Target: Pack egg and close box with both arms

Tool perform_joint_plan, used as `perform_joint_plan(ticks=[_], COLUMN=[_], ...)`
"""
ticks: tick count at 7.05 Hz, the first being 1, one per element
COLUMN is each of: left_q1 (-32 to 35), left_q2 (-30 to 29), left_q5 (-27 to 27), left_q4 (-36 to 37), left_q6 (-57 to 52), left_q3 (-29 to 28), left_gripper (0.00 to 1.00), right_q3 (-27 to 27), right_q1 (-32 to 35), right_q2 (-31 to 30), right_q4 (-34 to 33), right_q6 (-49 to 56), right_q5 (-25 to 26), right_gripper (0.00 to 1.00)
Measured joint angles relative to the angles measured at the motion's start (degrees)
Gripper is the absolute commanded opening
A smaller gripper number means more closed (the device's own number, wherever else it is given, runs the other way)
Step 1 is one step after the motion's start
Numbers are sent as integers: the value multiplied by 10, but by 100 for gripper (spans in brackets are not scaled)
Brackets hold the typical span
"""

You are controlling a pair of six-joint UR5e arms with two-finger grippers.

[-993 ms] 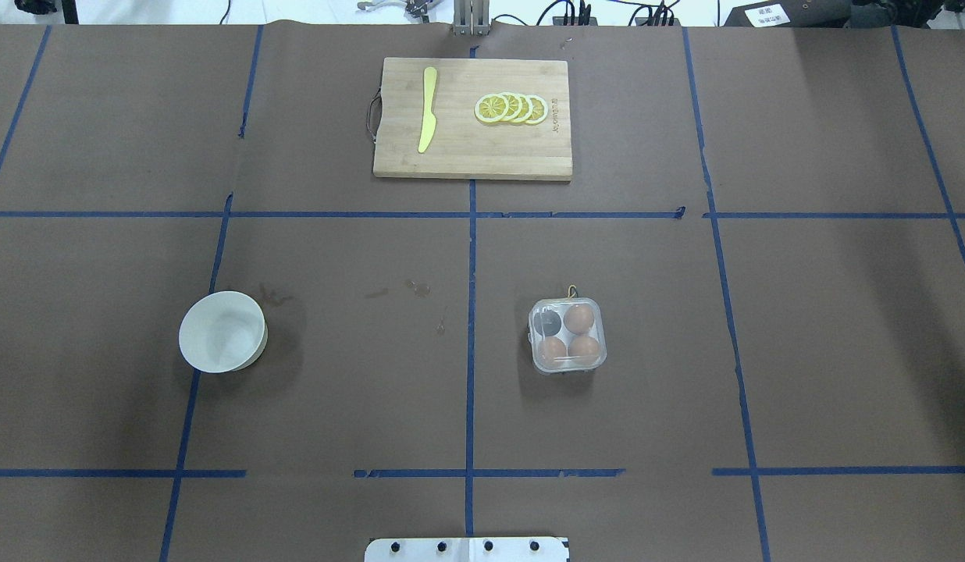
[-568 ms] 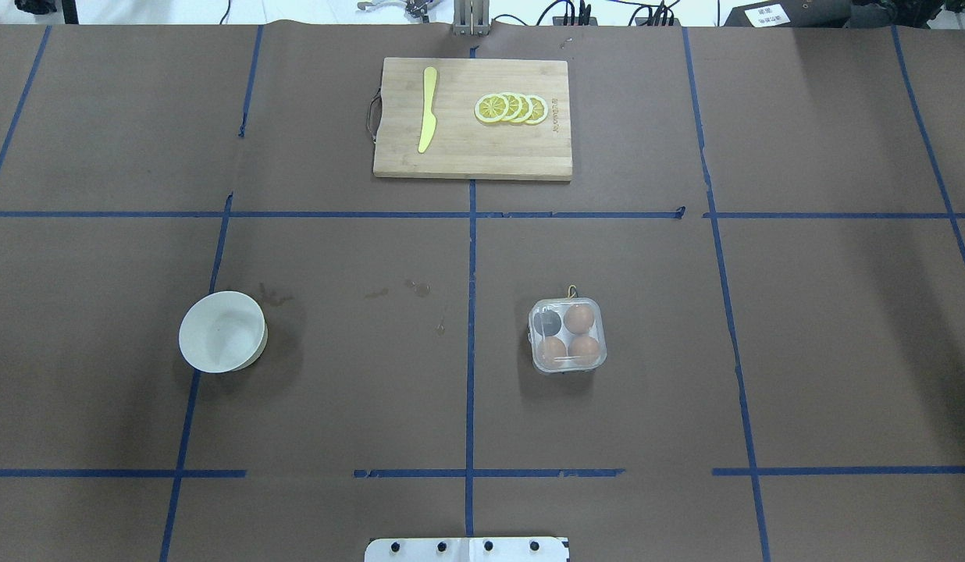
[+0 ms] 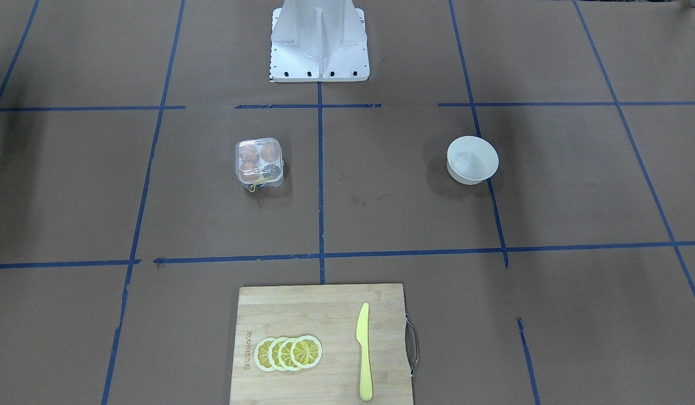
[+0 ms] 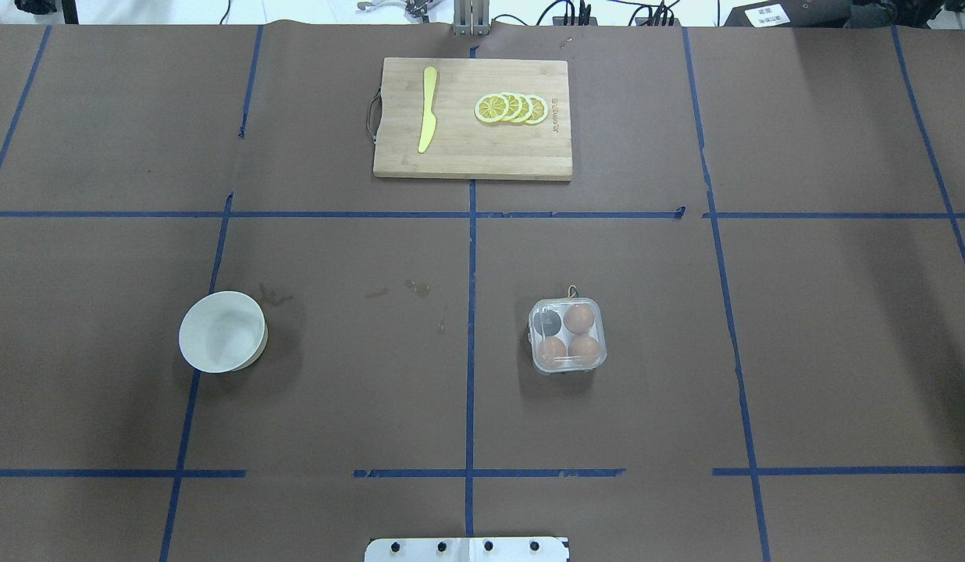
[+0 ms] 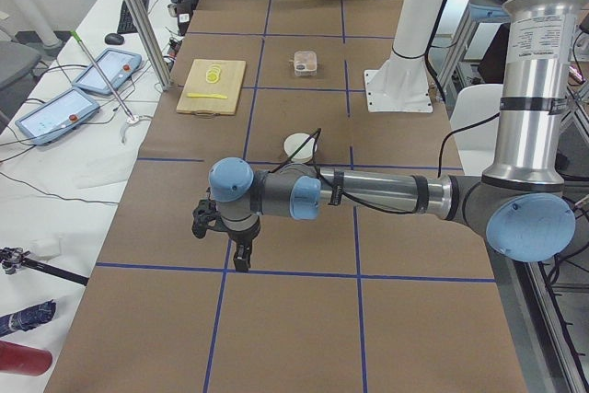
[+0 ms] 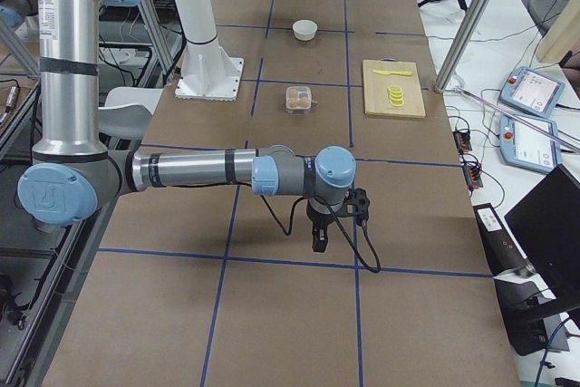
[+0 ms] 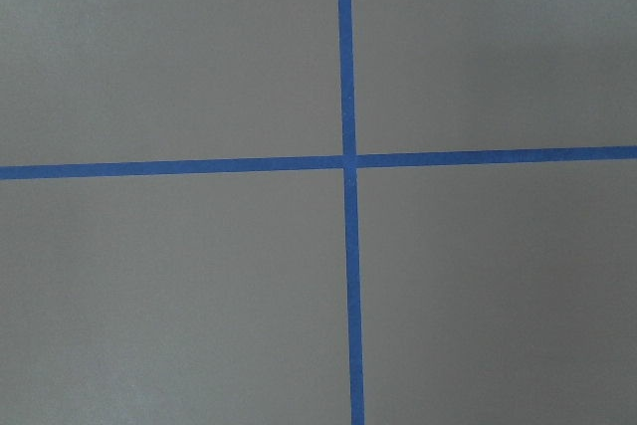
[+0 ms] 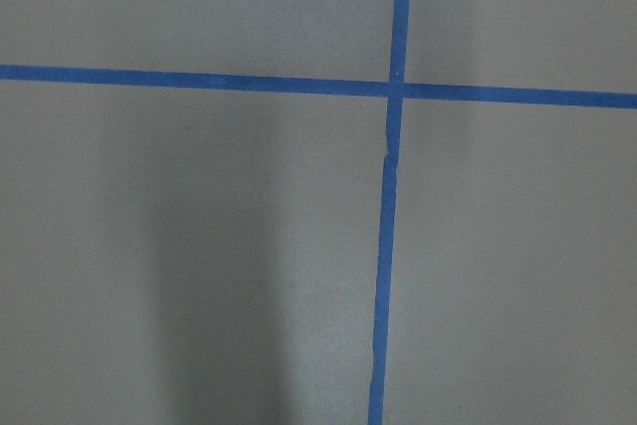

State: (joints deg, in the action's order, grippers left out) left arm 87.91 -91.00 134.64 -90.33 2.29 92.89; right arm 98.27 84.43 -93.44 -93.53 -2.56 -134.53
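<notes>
The box (image 4: 567, 336) is a small clear egg carton just right of the table's middle; it also shows in the front view (image 3: 259, 161). Three brown eggs (image 4: 580, 318) sit in its cells and the fourth cell looks dark. I cannot tell which one is the task's egg. The lid looks down over them. My left gripper (image 5: 241, 262) hangs over bare table far out on the left end. My right gripper (image 6: 318, 240) hangs far out on the right end. Both show only in the side views, so I cannot tell whether they are open or shut. Both wrist views show only brown paper and blue tape.
A white bowl (image 4: 222, 332) stands left of the middle and looks empty. A wooden cutting board (image 4: 472, 117) lies at the far side, with a yellow knife (image 4: 427, 109) and lemon slices (image 4: 511, 108) on it. The robot's base plate (image 4: 467, 549) is at the near edge.
</notes>
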Motion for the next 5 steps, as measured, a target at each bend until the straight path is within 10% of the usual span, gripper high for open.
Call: perform_joint_plan(ticks=[5], left_q1=[1], left_q2=[-4], left_q5=[-4], left_q4=[42], left_q6=[-31], left_q3=[21], left_gripper=[100], right_q3=[-2], right_q1=[-15], right_q2=[0], right_q4=[-1], right_q6=[0], right_q5=[7], right_gripper=[100])
